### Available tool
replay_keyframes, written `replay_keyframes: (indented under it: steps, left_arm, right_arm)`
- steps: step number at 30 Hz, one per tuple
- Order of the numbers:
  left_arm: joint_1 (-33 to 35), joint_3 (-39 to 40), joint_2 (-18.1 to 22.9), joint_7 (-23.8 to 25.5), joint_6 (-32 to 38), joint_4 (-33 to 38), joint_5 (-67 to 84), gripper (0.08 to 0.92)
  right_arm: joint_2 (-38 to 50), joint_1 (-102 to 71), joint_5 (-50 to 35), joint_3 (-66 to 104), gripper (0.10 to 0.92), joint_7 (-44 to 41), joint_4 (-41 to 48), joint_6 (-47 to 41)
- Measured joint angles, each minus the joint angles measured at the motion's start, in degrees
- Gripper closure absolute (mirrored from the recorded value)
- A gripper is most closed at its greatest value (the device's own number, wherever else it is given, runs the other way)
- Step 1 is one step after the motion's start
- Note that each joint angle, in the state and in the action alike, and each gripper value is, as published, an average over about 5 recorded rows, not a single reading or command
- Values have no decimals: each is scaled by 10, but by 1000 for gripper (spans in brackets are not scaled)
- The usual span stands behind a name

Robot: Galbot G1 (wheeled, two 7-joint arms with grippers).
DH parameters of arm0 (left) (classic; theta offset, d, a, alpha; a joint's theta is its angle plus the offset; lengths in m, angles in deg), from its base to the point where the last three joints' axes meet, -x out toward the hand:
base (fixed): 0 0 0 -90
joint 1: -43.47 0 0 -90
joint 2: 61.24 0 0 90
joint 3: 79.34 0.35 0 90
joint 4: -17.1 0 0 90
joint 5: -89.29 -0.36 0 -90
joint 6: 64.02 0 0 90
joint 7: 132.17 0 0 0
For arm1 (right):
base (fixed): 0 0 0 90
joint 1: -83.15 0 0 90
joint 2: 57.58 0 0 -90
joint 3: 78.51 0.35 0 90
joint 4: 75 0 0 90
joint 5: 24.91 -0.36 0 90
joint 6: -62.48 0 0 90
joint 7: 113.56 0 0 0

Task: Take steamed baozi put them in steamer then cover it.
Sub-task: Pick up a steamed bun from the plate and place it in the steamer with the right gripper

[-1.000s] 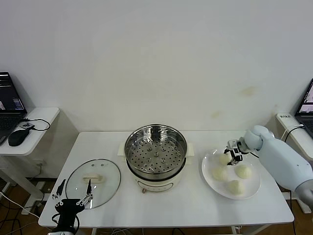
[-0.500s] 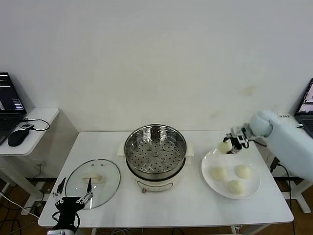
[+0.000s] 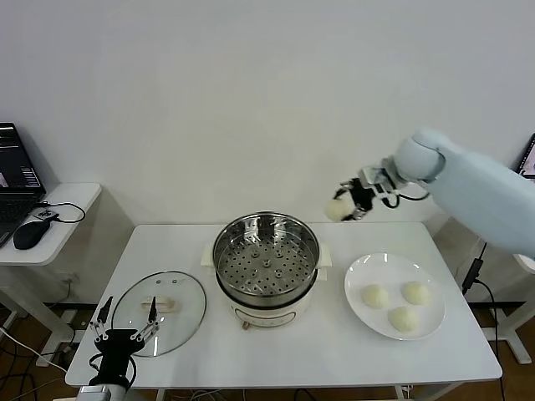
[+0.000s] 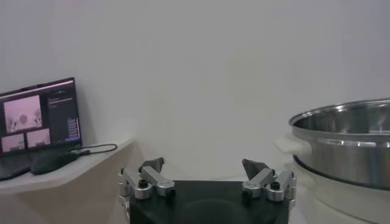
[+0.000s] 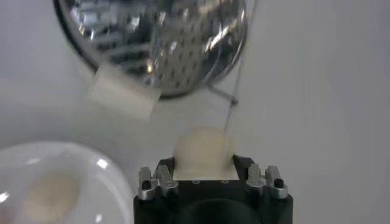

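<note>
My right gripper (image 3: 347, 205) is shut on one cream-white baozi (image 3: 337, 209) and hangs in the air just right of the steamer (image 3: 266, 266), above the table's back edge. From the right wrist, that baozi (image 5: 204, 152) fills the gap between the jaws, with the steamer (image 5: 152, 42) beyond. Three more baozi (image 3: 375, 296) lie on the white plate (image 3: 361, 267) at the right. The steel steamer stands uncovered, its perforated tray bare. The glass cover (image 3: 160, 311) lies flat on the table at the left. My left gripper (image 3: 124, 334) waits open at the front edge beside the cover.
A side table at the far left carries a laptop (image 3: 17, 180) and a mouse (image 3: 32, 235). The left wrist view shows the steamer's wall (image 4: 347, 146) close by. Another laptop edge (image 3: 528, 159) shows at the far right.
My right gripper has lifted one baozi off the plate and carried it up and leftward toward the steamer. The left arm has barely shifted.
</note>
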Motion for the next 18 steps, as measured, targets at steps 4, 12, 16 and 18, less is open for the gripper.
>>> replay_keyframes:
  steps: [4, 12, 16, 18]
  left_arm:
    - [-2, -3, 0, 0, -1, 0, 1, 177]
    - [-2, -9, 2, 1, -1, 4, 3, 177]
    - [-3, -13, 2, 1, -1, 5, 4, 177]
    - [-3, -14, 2, 1, -1, 6, 5, 177]
  right_arm:
    - [-36, 14, -5, -34, 406, 8, 3, 23]
    - [-99, 17, 22, -91, 406, 31, 26, 81]
    - [-125, 12, 48, -111, 406, 44, 41, 112]
    - [-136, 9, 62, -117, 406, 50, 50, 128]
